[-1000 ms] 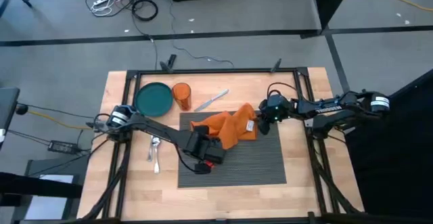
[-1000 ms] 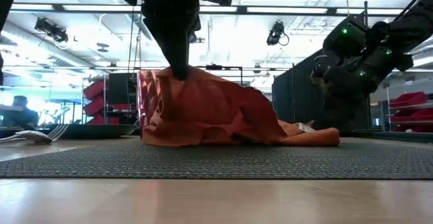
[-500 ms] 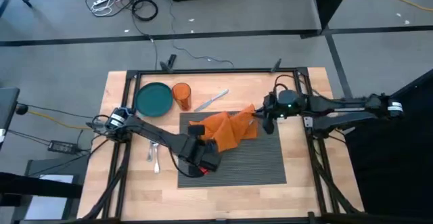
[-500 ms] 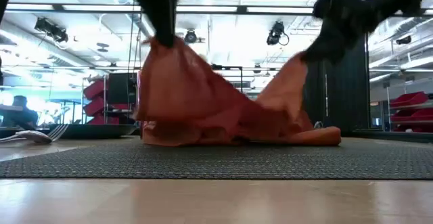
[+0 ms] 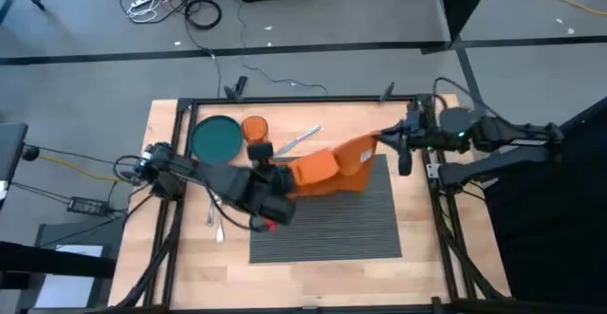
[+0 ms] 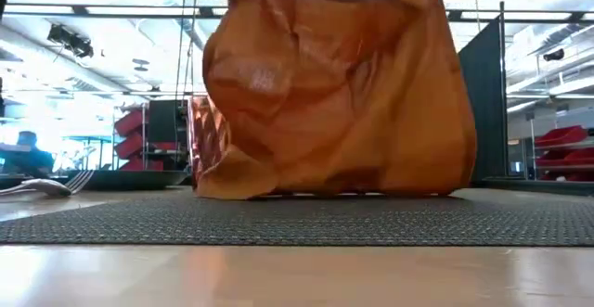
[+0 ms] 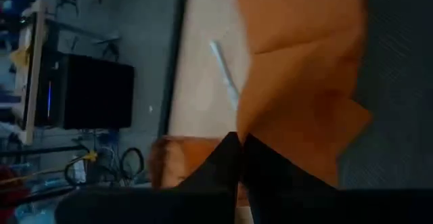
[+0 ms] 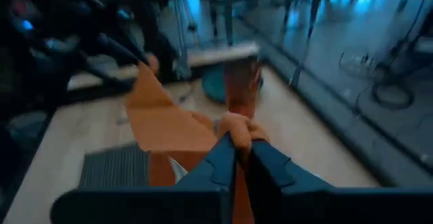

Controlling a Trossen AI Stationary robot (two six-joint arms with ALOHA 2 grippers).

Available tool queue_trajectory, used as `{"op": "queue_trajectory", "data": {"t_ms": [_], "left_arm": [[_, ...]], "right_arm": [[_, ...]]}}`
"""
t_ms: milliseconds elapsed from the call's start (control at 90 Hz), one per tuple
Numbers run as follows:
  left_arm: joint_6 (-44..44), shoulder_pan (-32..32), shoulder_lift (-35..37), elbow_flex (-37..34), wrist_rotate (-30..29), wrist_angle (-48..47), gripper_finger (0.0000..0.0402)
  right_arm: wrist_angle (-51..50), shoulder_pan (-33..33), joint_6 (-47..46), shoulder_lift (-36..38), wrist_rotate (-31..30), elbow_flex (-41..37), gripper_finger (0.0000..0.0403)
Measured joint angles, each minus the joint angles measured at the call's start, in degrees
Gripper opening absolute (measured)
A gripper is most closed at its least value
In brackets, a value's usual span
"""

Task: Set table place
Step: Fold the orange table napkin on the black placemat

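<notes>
The orange napkin [image 5: 327, 167] hangs spread between my two grippers over the far end of the dark grey ribbed placemat [image 5: 332, 224] on the wooden table [image 5: 427, 238]. My left gripper [image 5: 278, 175] is shut on the napkin's left end, and my right gripper [image 5: 381, 143] is shut on its right top corner. In the low view the napkin [image 6: 334, 94] hangs like a sheet, its lower edge [image 6: 278, 194] down at the placemat [image 6: 297, 219]. Both grippers' fingertips lie at or above that view's top edge. My left gripper pinches the napkin's left edge [image 7: 252, 130] between its two shut fingers [image 7: 226, 158]. The cloth spreads away from the fingers toward the placemat; one layer or several, I cannot tell. My right gripper pinches a bunched corner [image 8: 237, 126] of the napkin between its fingers [image 8: 222, 158]. The napkin [image 8: 162, 122] hangs from that corner, drawn toward the other gripper.
A teal plate [image 5: 216, 137], an orange cup [image 5: 254, 129] and a knife [image 5: 299, 140] stand at the table's far left. A fork and spoon [image 5: 216, 214] lie left of the placemat. A black frame [image 5: 303, 101] edges the table.
Both grippers have risen and drawn apart, the left toward the table's left edge, the right toward the far right corner. The napkin, crumpled on the placemat before, is now lifted and spread out between them, with only its lower edge left down at the placemat.
</notes>
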State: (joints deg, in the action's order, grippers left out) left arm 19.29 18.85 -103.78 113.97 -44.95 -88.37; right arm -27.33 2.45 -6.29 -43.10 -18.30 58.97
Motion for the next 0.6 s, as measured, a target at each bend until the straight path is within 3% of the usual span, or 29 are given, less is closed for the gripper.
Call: {"op": "queue_trajectory", "data": {"t_ms": [289, 600], "left_arm": [[-14.63, -6.63, 8.48, -0.02, 0.65, 12.92, 0.0], [-30.29, -17.79, 12.84, -0.02, 1.34, 23.99, 0.0]], "right_arm": [[-0.35, -4.26, 7.75, -1.01, -3.71, 9.31, 0.0], [3.52, -15.12, 17.74, -3.4, -6.97, 11.47, 0.0]]}}
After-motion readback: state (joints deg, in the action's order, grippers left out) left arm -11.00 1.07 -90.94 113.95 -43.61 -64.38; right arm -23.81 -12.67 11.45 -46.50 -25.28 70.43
